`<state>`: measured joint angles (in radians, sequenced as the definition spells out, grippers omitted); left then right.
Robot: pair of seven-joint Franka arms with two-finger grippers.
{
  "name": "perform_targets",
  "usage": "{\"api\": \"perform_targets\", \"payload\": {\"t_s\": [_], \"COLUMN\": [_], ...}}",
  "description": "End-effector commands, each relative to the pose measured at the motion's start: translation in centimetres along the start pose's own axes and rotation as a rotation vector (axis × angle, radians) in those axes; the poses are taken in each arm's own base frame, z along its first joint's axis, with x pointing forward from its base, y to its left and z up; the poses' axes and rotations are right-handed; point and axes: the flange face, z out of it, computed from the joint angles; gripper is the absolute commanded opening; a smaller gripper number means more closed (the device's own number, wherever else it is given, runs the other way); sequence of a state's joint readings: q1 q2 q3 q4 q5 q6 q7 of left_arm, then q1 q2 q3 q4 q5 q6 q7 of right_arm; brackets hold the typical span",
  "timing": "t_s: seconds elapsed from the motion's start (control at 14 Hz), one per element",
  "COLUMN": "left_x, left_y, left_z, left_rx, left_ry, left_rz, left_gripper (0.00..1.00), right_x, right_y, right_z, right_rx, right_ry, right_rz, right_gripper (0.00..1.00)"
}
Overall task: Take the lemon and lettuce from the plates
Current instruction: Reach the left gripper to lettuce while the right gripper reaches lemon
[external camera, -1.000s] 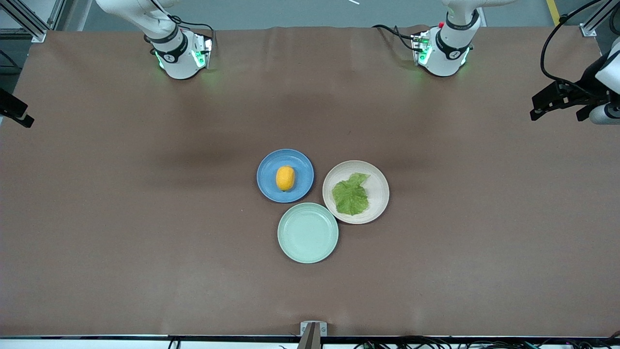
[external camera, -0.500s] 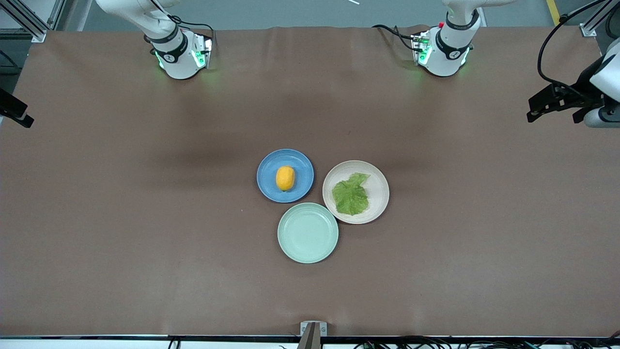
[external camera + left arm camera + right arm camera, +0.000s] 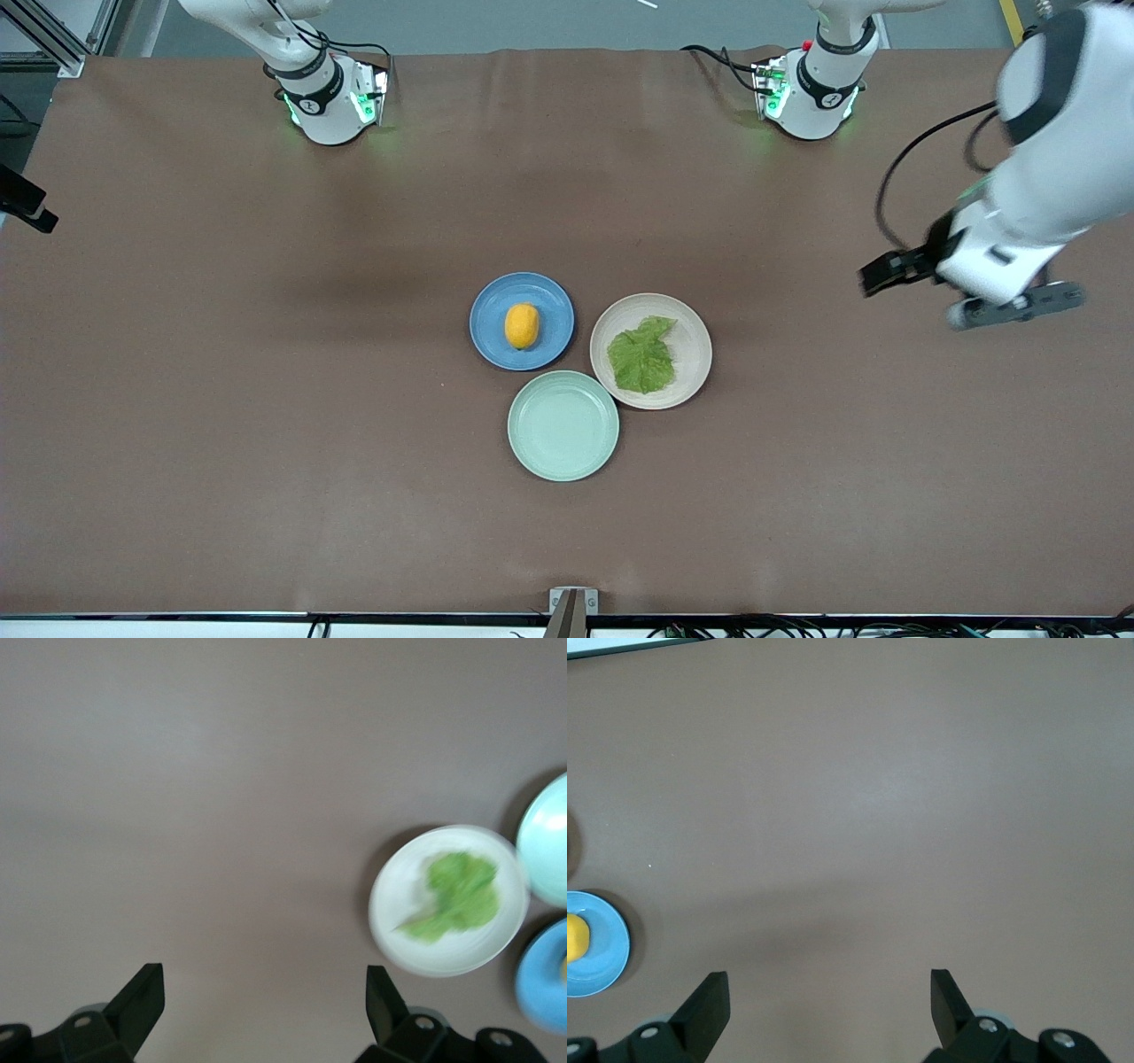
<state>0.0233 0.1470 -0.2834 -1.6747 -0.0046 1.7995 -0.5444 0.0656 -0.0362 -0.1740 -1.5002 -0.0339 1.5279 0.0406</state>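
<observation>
The lemon (image 3: 522,325) lies on the blue plate (image 3: 492,306). The lettuce (image 3: 642,357) lies flat on the beige-pink plate (image 3: 693,337) beside it, toward the left arm's end. My left gripper (image 3: 890,268) hangs open and empty over bare table, well apart from the beige-pink plate. Its wrist view shows the open gripper (image 3: 263,997), the lettuce (image 3: 454,893) and its plate (image 3: 394,908). My right gripper (image 3: 25,206) waits at the right arm's end of the table, open and empty (image 3: 828,997). Its wrist view shows the blue plate (image 3: 607,948) with the lemon (image 3: 574,937) at the edge.
An empty mint-green plate (image 3: 563,426) sits nearer the front camera, touching both other plates; it also shows in the left wrist view (image 3: 549,846). Brown cloth covers the table (image 3: 266,399). The arm bases (image 3: 332,97) stand along the back edge.
My left arm has swung in from the table's end toward the plates, so its gripper is now much closer to the beige-pink plate. The right gripper and the food have not moved.
</observation>
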Motion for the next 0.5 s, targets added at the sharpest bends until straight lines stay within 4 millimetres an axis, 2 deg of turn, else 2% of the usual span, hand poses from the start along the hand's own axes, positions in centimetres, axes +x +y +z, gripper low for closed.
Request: {"api": "perform_targets", "payload": {"t_s": [0.0,0.14,0.29,0.43], "left_x": [-0.7,-1.6,-3.0,-4.1], "left_y": [3.7,7.6,11.5,14.4], "left_z": [5.1,9.2,13.6,18.0], "left_rx": [-0.042,-0.035,0.008,0.063], "left_ry": [-0.005,-0.022,0.013,0.055], "left_rz": [-0.193,-0.301,-0.368,-0.438], "left_gripper": [1.0,0.99,0.99,0.99], "right_x": [-0.4,0.0,0.2,0.9], "right_y": [-1.4,-4.9,-7.6,-12.0], "right_z": [0.2,1.3,2.0,4.8], "right_rx": [0.019,0.018,0.034,0.068], "right_ry": [-0.014,-0.032,-0.036,-0.085], "right_rz": [-0.01,-0.07,-0.106,-0.141], "right_gripper": [1.0,1.0,1.0,1.0]}}
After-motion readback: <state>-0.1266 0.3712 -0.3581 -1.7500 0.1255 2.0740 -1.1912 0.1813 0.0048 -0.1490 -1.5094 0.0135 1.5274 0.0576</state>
